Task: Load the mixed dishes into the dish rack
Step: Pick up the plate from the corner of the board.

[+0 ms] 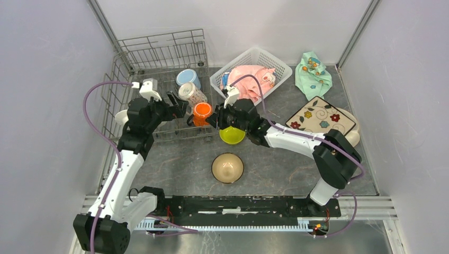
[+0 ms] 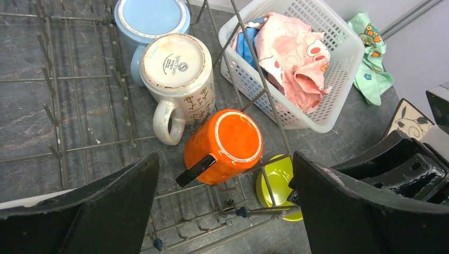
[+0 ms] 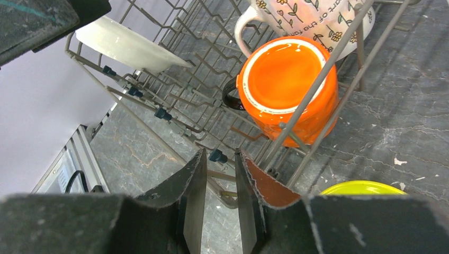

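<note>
Right end effector (image 3: 221, 161), fingers a slit apart on nothing, hangs at the dish rack (image 3: 159, 114) wall. The lime-green bowl (image 3: 360, 187) lies just beside it, outside the rack on the worktop (image 3: 381, 127) — left end effector (image 2: 225, 159), spread wide, is farther off.

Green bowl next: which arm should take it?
Probably right: the right gripper hangs beside the green bowl, outside the rack; the left gripper is over the rack, behind its wire wall.

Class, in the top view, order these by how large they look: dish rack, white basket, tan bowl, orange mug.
Largest to smallest:
dish rack
white basket
tan bowl
orange mug
None look alike.
</note>
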### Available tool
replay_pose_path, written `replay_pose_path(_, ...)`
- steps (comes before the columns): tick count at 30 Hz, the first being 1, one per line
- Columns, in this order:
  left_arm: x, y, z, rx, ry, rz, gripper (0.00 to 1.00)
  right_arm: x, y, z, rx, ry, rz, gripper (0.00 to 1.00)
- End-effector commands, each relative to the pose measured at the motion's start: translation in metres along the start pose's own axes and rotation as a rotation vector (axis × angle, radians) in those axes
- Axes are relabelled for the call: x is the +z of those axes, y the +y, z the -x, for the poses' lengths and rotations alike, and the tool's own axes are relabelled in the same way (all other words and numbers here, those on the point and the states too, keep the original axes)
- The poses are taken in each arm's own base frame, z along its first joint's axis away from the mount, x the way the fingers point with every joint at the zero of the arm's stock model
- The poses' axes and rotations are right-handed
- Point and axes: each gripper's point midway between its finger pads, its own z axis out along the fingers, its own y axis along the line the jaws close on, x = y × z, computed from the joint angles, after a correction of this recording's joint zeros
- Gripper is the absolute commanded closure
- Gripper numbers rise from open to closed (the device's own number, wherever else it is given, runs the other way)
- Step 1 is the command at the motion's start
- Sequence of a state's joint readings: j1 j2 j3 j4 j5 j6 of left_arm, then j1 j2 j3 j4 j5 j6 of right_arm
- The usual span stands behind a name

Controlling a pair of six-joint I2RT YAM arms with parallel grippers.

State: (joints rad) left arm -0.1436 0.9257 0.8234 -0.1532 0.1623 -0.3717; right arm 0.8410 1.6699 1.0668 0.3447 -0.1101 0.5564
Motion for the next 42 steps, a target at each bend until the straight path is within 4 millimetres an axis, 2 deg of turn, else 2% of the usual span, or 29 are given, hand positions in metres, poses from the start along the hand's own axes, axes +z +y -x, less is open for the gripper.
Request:
replay_pose_path(1,-0.005,-0.008,0.014,0.079,-0.052,-0.039,0.0,0.0,0.0,-0.004,-0.042,0.027,-0.013,0.67)
replay_pose_path(5,-0.003,-0.009,0.011,0.076,-0.043,-0.046,0.0,-0.01,-0.006,0.028,-0.128,-0.016,-0.074,0.65)
replay_pose_path(8,-0.004,-0.009,0.012,0.075,-0.041,-0.047,0.0,-0.017,-0.014,0.041,-0.133,-0.041,-0.1,0.65)
replay_pose_path(13,-0.003,-0.008,0.01,0.072,-0.029,-0.043,0.0,-0.014,-0.026,0.027,-0.126,-0.017,-0.128,0.63)
replay_pose_path(19,-0.001,-0.015,0.004,0.078,-0.013,-0.084,0.0,0.001,-0.024,0.007,-0.077,0.02,-0.072,0.62)
replay_pose_path(24,-0.001,-0.016,0.003,0.079,-0.008,-0.092,0.0,0.001,-0.023,-0.008,-0.046,0.045,-0.053,0.69)
replay_pose_path(27,-0.001,-0.015,0.004,0.076,-0.012,-0.082,0.0,0.0,-0.017,-0.017,-0.048,0.06,-0.045,0.7)
replay_pose_path(29,-0.001,-0.014,0.004,0.076,-0.013,-0.08,0.0,-0.001,-0.011,-0.022,-0.049,0.063,-0.031,0.85)
replay_pose_path(31,-0.002,-0.014,0.004,0.075,-0.015,-0.077,0.0,-0.001,0.0,-0.027,-0.043,0.07,-0.002,0.92)
replay_pose_path(34,-0.003,-0.013,0.006,0.077,-0.024,-0.068,0.0,-0.001,0.013,-0.035,-0.033,0.087,0.027,0.93)
replay_pose_path(42,-0.001,-0.012,0.004,0.073,-0.015,-0.067,0.0,-0.006,0.019,-0.031,0.004,0.062,0.012,0.92)
